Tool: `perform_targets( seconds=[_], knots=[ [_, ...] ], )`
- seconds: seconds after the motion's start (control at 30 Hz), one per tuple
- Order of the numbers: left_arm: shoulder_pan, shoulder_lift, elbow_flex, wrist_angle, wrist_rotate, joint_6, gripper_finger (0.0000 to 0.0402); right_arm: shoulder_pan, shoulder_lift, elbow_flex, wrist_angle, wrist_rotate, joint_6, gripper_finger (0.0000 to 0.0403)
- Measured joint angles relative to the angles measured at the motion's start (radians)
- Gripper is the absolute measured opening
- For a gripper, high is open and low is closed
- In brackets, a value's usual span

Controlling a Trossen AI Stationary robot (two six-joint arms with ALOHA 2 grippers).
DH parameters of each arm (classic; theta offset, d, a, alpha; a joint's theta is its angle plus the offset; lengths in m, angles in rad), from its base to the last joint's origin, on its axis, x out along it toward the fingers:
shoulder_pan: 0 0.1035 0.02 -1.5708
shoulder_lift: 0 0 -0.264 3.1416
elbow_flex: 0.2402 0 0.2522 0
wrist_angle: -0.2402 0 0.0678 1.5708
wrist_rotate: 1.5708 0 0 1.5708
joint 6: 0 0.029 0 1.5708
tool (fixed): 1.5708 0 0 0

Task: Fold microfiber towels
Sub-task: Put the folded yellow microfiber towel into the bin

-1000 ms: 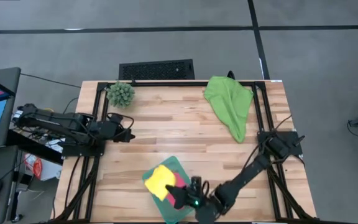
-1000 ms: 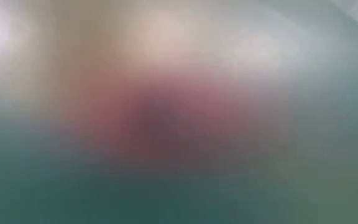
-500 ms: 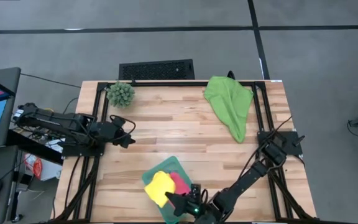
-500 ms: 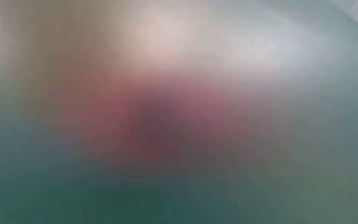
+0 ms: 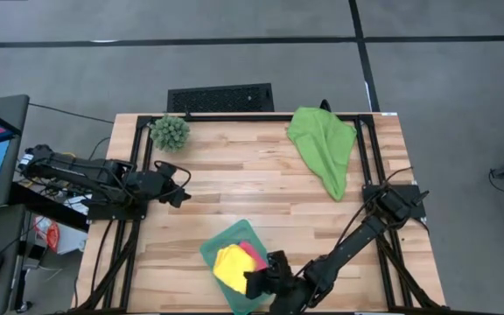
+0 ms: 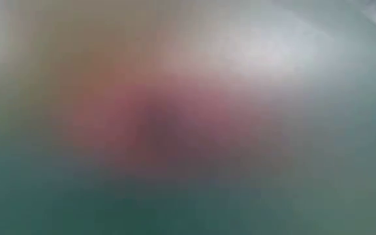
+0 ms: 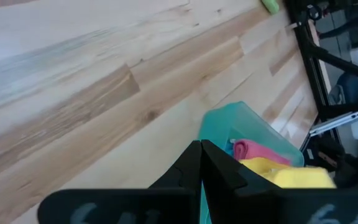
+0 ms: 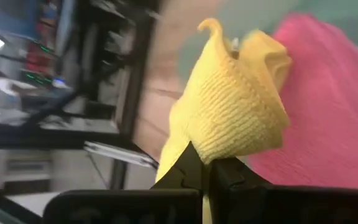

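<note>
the right gripper (image 8: pixel 202 167) is clamped on a fold of the yellow towel (image 5: pixel 231 265), over the teal tray (image 5: pixel 219 244) at the table's near edge. the pink towel (image 5: pixel 254 255) lies in the tray beside it. the green towel (image 5: pixel 322 146) lies crumpled at the far right corner, apparently not yet folded. the left gripper (image 5: pixel 179 198) waits closed and empty at the left side. a bit of blue shows in the tray beside the pink towel. only the right wrist view shows the pinch; the low view is blocked.

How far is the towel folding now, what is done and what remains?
Done: the pink towel lies in the teal tray. In hand: the right hand is shut on the yellow towel over the tray. Left: the green towel lies crumpled at the far right corner. The left hand waits shut at the table's left.
</note>
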Motion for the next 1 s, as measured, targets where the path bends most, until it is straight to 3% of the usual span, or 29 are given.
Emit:
perform_targets(
  seconds=[0.27, 0.5, 0.7, 1.0],
  knots=[
    [0.0, 0.0, 0.0, 0.0, -0.006, 0.019, 0.0, 0.01, -0.004, 0.0, -0.143, -0.071, 0.084, 0.0021],
    [0.0, 0.0, 0.0, 0.0, -0.033, 0.018, 0.0, 0.007, -0.008, 0.0, -0.201, -0.233, 0.083, 0.0024],
    [0.0, 0.0, 0.0, 0.0, -0.052, 0.018, 0.0003, 0.009, -0.009, 0.01, -0.31, -0.311, 0.073, 0.0028],
    [0.0, 0.0, 0.0, 0.0, -0.061, 0.018, 0.0036, -0.005, -0.017, 0.161, -0.576, -0.363, -0.068, 0.008]
  ],
)
